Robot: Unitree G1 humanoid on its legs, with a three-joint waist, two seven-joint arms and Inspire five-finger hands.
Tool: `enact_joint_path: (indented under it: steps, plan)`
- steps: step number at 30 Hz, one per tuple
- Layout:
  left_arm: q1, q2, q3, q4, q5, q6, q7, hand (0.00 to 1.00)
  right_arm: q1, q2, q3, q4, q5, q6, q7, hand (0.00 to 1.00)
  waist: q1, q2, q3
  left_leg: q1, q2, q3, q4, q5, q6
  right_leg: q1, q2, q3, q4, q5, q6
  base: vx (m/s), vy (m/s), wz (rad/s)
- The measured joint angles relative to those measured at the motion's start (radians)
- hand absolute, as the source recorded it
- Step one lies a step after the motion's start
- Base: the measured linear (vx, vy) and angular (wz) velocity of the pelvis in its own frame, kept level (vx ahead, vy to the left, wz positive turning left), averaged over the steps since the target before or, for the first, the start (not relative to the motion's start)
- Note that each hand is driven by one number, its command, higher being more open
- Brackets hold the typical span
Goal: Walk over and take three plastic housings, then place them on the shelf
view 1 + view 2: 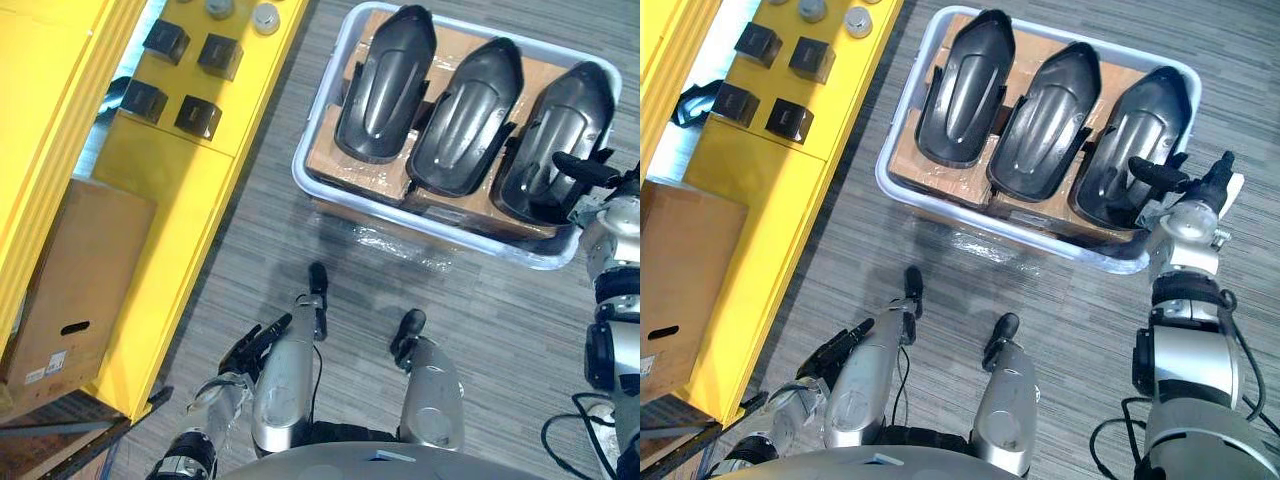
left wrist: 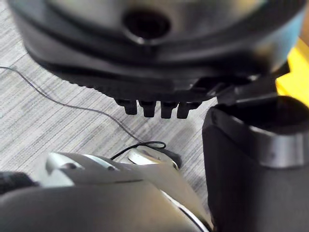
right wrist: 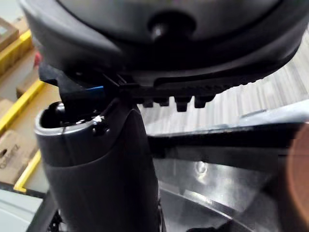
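Three black plastic housings lie side by side on cardboard in a pale bin (image 1: 902, 100) on the floor: left housing (image 1: 385, 85), middle housing (image 1: 470, 115), right housing (image 1: 555, 135). My right hand (image 1: 1155, 175) reaches over the bin's near right corner, its thumb above the right housing, its straight fingers outside the bin's right edge; I cannot tell whether the thumb touches the housing. In the right wrist view the thumb (image 3: 101, 179) stands beside that housing's glossy surface (image 3: 217, 188). My left hand (image 1: 255, 345) hangs low by the yellow shelf with relaxed fingers, holding nothing.
The yellow shelf (image 1: 170, 200) runs along the left, carrying several small black blocks (image 1: 198, 117). A cardboard box (image 1: 70, 290) sits on its lower level. Grey striped floor lies between the shelf and the bin.
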Motion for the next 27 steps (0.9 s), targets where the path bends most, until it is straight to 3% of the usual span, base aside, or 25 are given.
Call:
enact_joint_path:
  steps: [7,10,15,21,27]
  plan:
    - [0.001,-0.007,-0.002,0.011,0.002,-0.011,-0.005,1.00,-0.027,-0.077,-0.003,0.089,-0.062,0.090,0.028,0.00,0.015,0.011,0.003,-0.007,-0.007,-0.026,0.001,0.012,-0.006,-0.011,-0.014,-0.019,0.057,-0.036,-0.010,-0.02,-0.022,0.11]
    - [0.001,-0.006,-0.002,0.018,0.002,-0.012,-0.003,1.00,-0.028,-0.077,-0.012,0.102,-0.096,0.105,0.041,0.00,0.008,0.011,0.002,-0.001,-0.007,-0.026,-0.007,0.018,-0.009,-0.010,-0.008,-0.019,0.058,-0.038,-0.013,0.00,0.000,0.00]
    - [0.013,-0.005,-0.007,0.020,0.002,-0.011,0.012,1.00,-0.033,-0.052,-0.049,0.145,-0.041,0.184,0.097,0.00,-0.001,0.010,0.002,0.055,0.010,-0.019,-0.045,0.035,-0.018,0.031,0.007,-0.015,0.038,-0.038,-0.015,0.00,-0.037,-0.05]
    - [0.060,0.003,-0.023,0.011,-0.073,-0.008,-0.018,1.00,-0.041,-0.046,-0.100,0.164,0.003,0.223,0.047,0.00,-0.003,0.002,0.004,0.158,0.020,0.000,-0.157,0.073,-0.028,0.107,0.040,-0.003,-0.048,-0.013,-0.011,0.01,-0.021,-0.09]
    - [0.106,0.005,-0.021,-0.002,-0.143,0.012,-0.043,1.00,-0.013,-0.005,-0.185,0.181,-0.012,0.192,-0.035,0.00,-0.014,-0.015,0.007,0.258,0.026,0.019,-0.250,0.100,-0.034,0.196,0.067,0.000,-0.138,0.024,-0.010,0.07,-0.018,-0.09]
